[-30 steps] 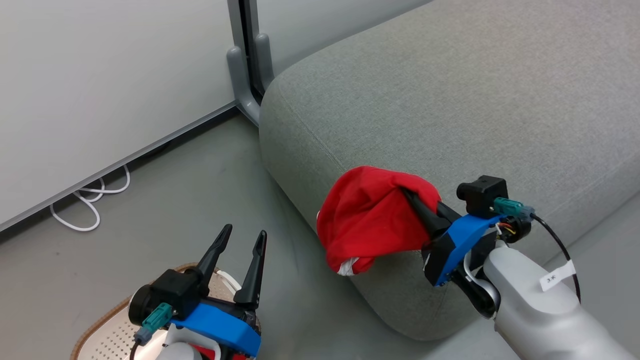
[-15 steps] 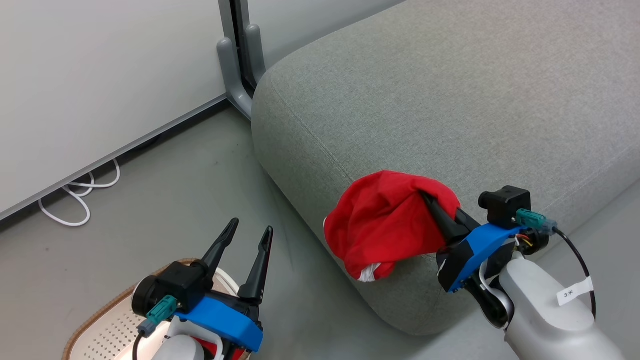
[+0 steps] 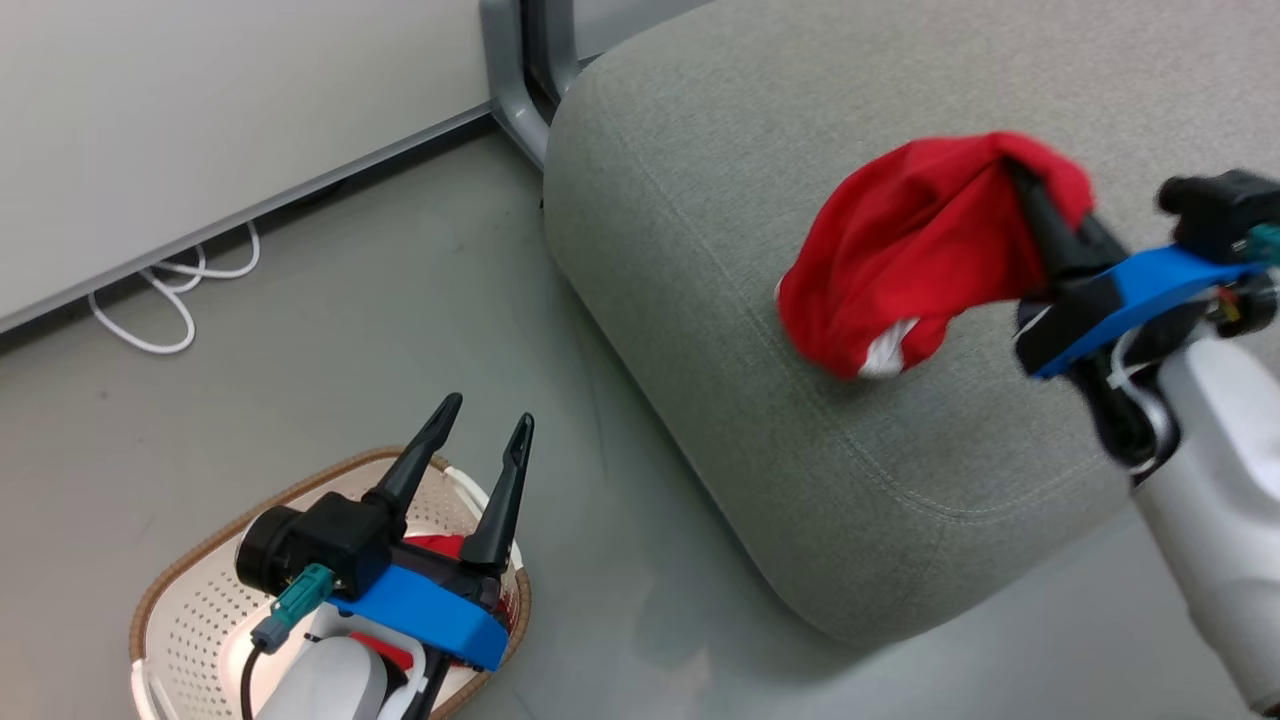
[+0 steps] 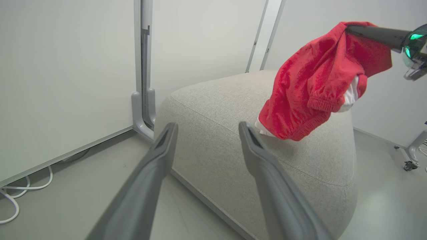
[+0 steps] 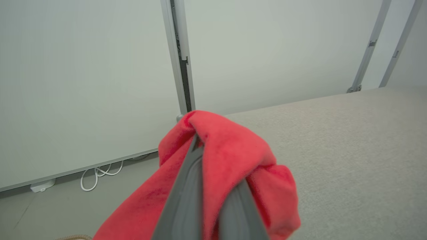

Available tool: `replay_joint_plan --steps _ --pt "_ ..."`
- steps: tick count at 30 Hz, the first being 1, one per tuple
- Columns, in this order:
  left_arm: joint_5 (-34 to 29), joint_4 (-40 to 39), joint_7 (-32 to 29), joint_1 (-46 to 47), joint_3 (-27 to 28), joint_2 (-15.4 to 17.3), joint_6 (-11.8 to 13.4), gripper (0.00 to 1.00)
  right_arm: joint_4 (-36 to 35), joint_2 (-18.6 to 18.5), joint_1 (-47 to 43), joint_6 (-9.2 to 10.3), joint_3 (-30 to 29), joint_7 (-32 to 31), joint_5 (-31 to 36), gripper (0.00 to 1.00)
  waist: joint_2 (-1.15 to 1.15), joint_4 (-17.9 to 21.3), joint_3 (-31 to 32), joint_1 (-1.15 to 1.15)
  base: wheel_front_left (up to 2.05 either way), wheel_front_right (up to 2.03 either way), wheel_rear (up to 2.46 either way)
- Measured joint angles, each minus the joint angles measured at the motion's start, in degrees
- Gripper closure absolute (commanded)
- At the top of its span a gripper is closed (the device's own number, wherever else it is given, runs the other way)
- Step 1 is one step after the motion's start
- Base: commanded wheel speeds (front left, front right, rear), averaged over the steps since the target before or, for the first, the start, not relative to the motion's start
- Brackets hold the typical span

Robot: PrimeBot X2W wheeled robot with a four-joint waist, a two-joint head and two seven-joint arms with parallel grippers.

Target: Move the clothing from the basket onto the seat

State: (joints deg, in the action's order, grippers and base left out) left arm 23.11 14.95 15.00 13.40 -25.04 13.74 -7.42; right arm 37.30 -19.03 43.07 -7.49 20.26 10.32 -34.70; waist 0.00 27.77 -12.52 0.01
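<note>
Pinching the red garment (image 3: 900, 250) (image 4: 313, 86) (image 5: 227, 150) in the right gripper (image 3: 1015, 172) (image 5: 196, 137), dark fingers pressed together with cloth wrapped over and around the tips. Dangling it from those fingers in a loose bunch, with a gathered hem and a bit of white lining (image 3: 885, 352) showing at the lower edge. Hanging it over the near corner of the grey seat (image 3: 850, 480) (image 4: 217, 110) (image 5: 350, 150), lowest fold close above the cushion top; not clear whether touching or just apart.

Hovering the left gripper (image 3: 490, 410) (image 4: 207, 126) above the basket (image 3: 195, 615), fingers spread wide, gripping nothing, pointing toward the seat's rounded side. Showing a second red garment (image 3: 432, 545) inside the cream perforated basket, mostly hidden behind the left wrist. Standing on the grey floor (image 3: 350, 330), near the seat's corner but apart from it. Farther out, looping a white cable (image 3: 170, 300) along the foot of the pale wall panel (image 3: 200, 100), beside a grey upright post (image 3: 510, 80) rising behind the seat's far corner.
</note>
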Motion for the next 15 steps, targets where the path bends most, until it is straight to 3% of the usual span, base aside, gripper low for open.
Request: replay_joint_plan --steps 9,15 --pt "-1.02 -3.71 0.0 4.59 -0.67 2.61 0.0 0.0 2.65 -7.98 7.17 0.0 -15.21 2.18 1.7 1.0 0.0 -5.08 -7.5 0.0 0.0 0.0 0.0" --pt "-1.81 -6.78 0.05 8.01 -0.9 4.65 0.0 0.0 4.28 -9.47 8.23 0.0 -24.73 3.79 5.26 1.0 0.0 -8.11 -13.77 0.01 0.0 0.0 0.0"
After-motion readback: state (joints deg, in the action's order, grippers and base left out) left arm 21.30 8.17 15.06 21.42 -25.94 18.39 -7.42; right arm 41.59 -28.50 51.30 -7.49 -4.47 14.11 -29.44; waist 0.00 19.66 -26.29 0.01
